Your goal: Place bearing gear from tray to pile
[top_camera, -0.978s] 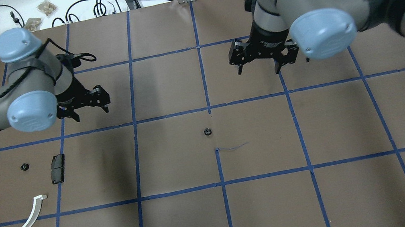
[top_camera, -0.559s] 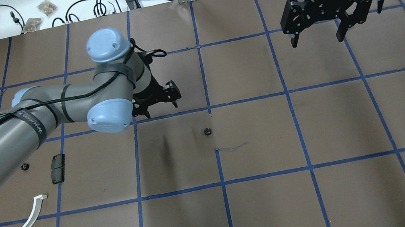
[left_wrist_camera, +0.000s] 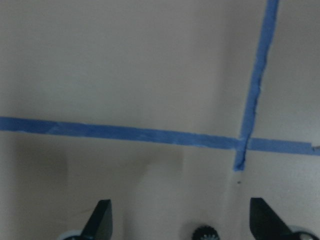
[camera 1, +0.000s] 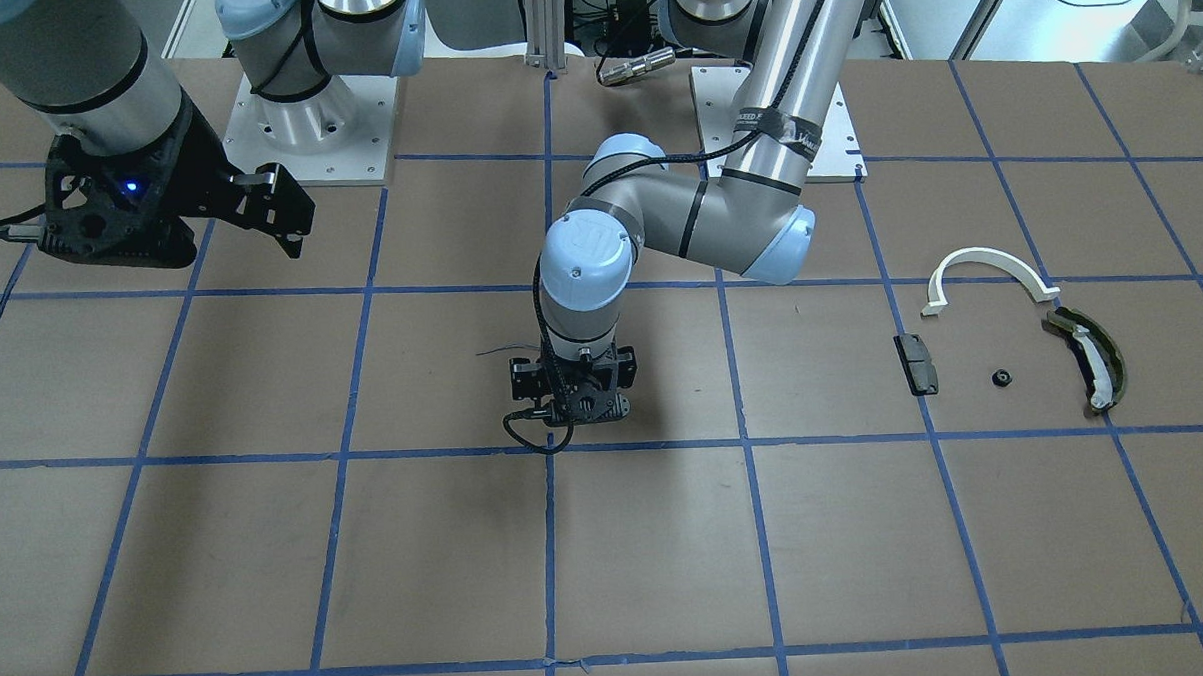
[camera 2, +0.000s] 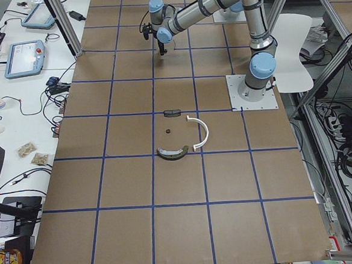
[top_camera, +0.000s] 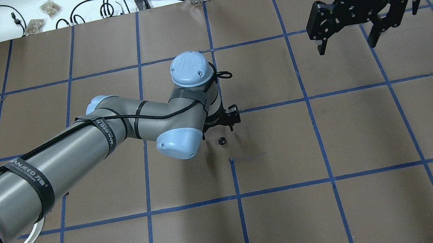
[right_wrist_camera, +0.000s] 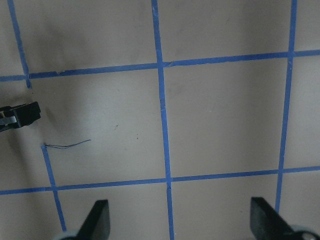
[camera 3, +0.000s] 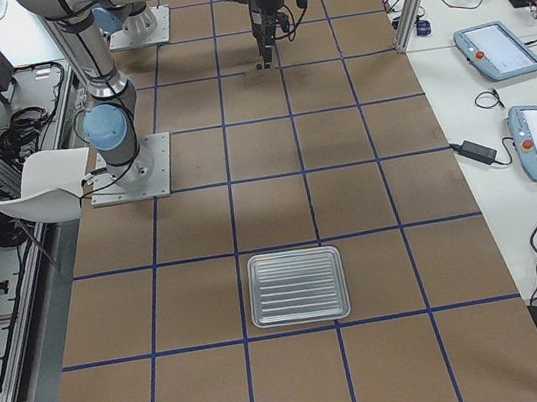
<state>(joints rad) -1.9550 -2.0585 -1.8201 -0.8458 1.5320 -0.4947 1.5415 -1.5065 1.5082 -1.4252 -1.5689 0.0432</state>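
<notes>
Left gripper (left_wrist_camera: 182, 215) hangs over the table (top_camera: 302, 221) middle, fingers spread wide and gripping nothing. Bearing gear (top_camera: 222, 141) lies on the brown paper just beside it; in the wrist view it shows low between the two fingers, touching neither. Right gripper (top_camera: 347, 46) is high at the far right, also spread and empty. The pile sits on the robot's left: white half-ring arc (camera 1: 984, 263), dark grey block (camera 1: 916, 363), olive-green shoe (camera 1: 1092, 356), a second small gear (camera 1: 1003, 377). Tray (camera 3: 296, 286) at the right end of the table.

Your left gripper (left_wrist_camera: 182, 222) points straight down, low, fingers spread apart; your right gripper (top_camera: 347, 47) hangs high, fingers spread wide too.
</notes>
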